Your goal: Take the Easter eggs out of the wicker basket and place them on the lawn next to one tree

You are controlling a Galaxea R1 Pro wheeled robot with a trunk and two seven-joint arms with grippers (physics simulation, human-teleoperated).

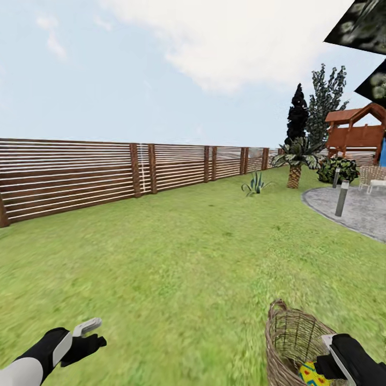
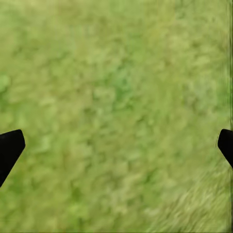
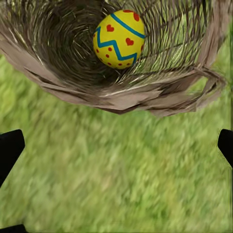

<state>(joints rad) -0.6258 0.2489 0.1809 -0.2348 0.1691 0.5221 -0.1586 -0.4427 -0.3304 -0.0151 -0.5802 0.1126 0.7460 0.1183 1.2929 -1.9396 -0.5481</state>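
Head view takes in the whole garden, starting with the left gripper low over the lawn, well apart from the wicker basket that stands just beside the right gripper. Beyond both arms a brown slatted fence runs across the far edge of the grass, and farther right stand a short palm, a near-black tree, a wooden play tower and a grey paved patio. Left wrist view adds what the head camera cannot resolve: the dark fingertips stand spread wide with bare grass between them, nothing held. Right wrist view looks over the basket's rim to one yellow Easter egg with blue zigzag bands and red marks, lying inside the weave ahead of the right gripper; the head view catches only a sliver of that egg beside the right wrist. Its fingertips are likewise spread apart, gripping nothing, with grass under them.
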